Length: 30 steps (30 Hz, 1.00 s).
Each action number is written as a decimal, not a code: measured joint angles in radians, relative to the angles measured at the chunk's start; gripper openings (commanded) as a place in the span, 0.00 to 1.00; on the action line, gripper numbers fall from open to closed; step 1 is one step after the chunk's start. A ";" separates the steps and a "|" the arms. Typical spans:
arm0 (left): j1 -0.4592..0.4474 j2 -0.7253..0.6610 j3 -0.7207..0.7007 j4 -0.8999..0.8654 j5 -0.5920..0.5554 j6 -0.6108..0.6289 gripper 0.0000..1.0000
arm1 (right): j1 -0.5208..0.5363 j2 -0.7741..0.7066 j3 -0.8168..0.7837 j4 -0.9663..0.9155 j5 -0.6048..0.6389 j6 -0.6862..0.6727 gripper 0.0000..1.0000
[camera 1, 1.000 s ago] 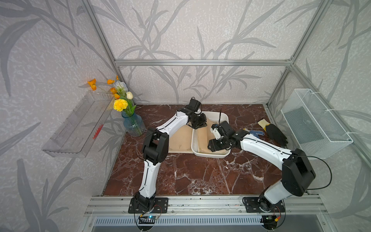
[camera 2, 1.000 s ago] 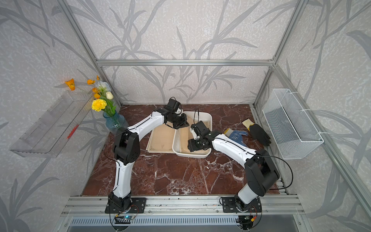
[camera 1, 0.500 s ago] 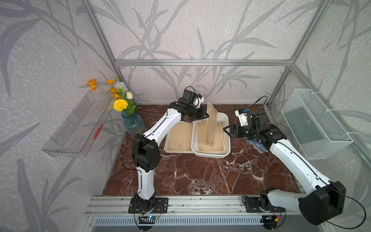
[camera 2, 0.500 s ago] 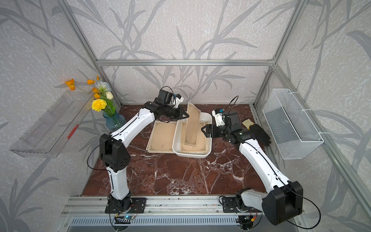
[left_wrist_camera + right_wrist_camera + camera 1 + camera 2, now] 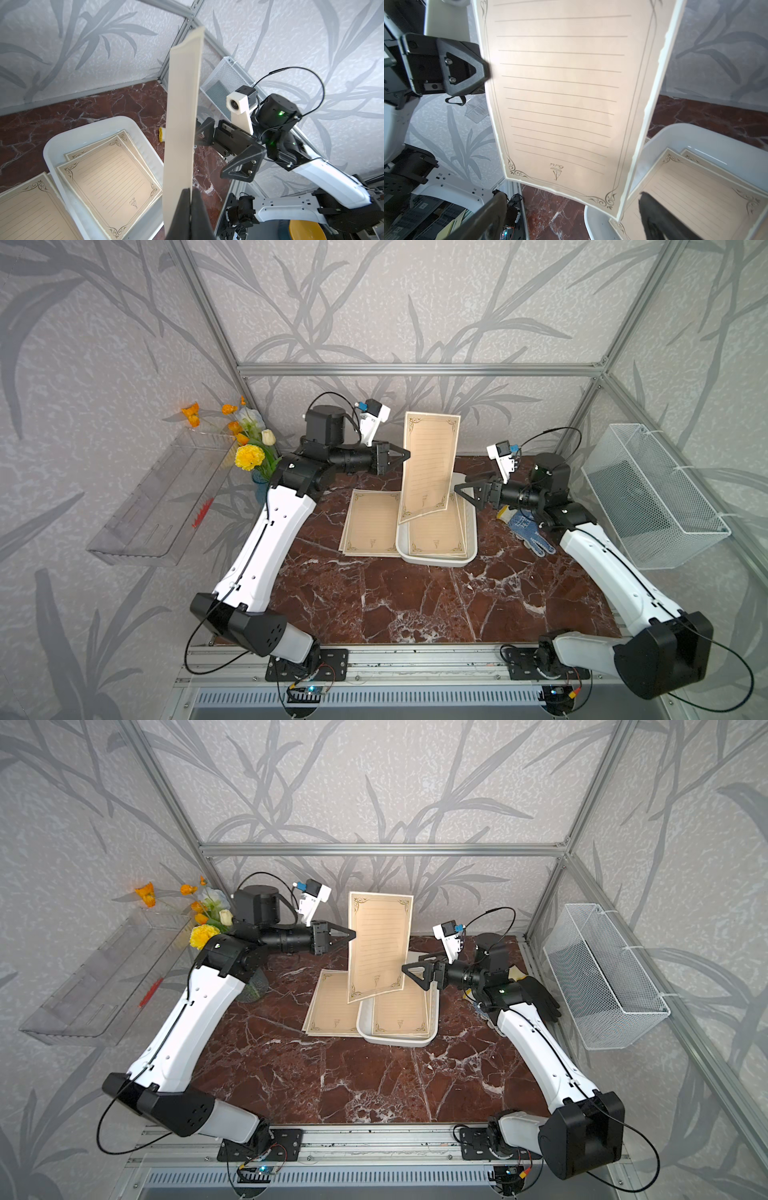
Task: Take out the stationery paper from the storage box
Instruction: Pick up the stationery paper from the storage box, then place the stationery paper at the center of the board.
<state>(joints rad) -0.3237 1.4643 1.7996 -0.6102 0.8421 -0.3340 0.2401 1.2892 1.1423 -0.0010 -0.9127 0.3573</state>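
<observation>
Judged step: carrying one tan ruled sheet of stationery paper out of the shallow white plastic storage box on the dark red marble desk. Hangs upright above the box, lower end curling, pinched at one long edge between the clenched left jaws. Right jaws spread wide and released, just beside the opposite edge, gripping nothing. Best done by swinging leftward slowly, holding the pinch firm, then lowering flat onto the loose pile of matching sheets lying on the desk against the box's left wall. Likely to flutter or fold if rushed. More matching sheets lying in the box, so only partly done.

Around: clear plastic shelf on the left wall; white wire-mesh basket on the right wall; blue vase of yellow and orange flowers close behind the left arm; blue-and-white knitted glove and black glove beside the right arm. Nothing between sheet and pile; open right jaws nearest to snagging.
</observation>
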 measured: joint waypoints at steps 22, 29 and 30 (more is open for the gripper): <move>0.132 -0.200 -0.202 0.290 0.220 -0.284 0.00 | 0.133 0.611 0.363 0.693 -0.267 0.468 0.97; 0.158 -0.232 -0.219 0.320 0.234 -0.318 0.00 | 0.154 0.657 0.402 0.935 -0.331 0.690 0.77; 0.166 -0.231 -0.225 0.322 0.234 -0.322 0.00 | 0.162 0.661 0.407 0.980 -0.341 0.730 0.74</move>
<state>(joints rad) -0.1577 1.2331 1.5745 -0.2882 1.0763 -0.6563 0.4019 1.9499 1.5490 0.9787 -1.2533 1.0870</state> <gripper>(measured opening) 0.048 0.780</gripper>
